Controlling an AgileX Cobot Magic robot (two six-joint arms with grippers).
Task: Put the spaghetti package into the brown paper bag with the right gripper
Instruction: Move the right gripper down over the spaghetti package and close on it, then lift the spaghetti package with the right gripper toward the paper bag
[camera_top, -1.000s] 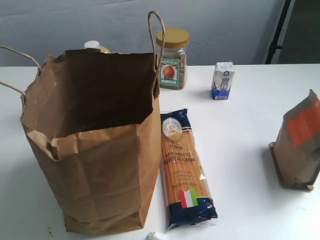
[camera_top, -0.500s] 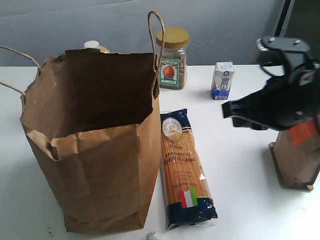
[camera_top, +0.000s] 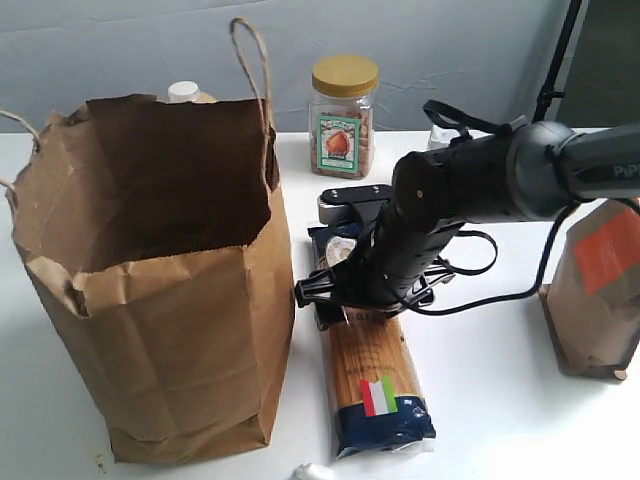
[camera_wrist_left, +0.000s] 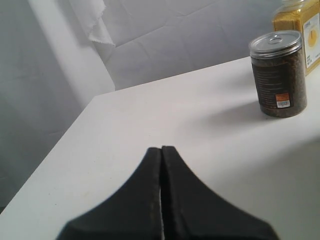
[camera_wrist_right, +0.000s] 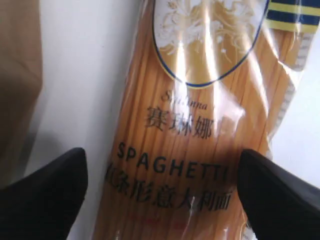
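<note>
The spaghetti package (camera_top: 372, 372) lies flat on the white table, just right of the tall brown paper bag (camera_top: 170, 320), which stands open. My right gripper (camera_top: 358, 303) hangs low over the pack's middle. In the right wrist view its two black fingers (camera_wrist_right: 45, 195) stand wide apart on either side of the spaghetti package (camera_wrist_right: 190, 125), below the gold emblem. The right gripper (camera_wrist_right: 162, 172) is open and does not squeeze the pack. The left gripper (camera_wrist_left: 161, 149) is shut on nothing, above bare table, and is out of the exterior view.
A yellow-lidded jar (camera_top: 343, 115) stands behind the pack. A brown pouch with an orange label (camera_top: 600, 290) stands at the right edge. A white bottle cap (camera_top: 183, 92) shows behind the bag. The left wrist view shows a silver-lidded dark jar (camera_wrist_left: 278, 75) and a yellow container (camera_wrist_left: 300, 27).
The right arm came in from the right and dropped over the spaghetti package. The paper bag has shifted a little to the left.
</note>
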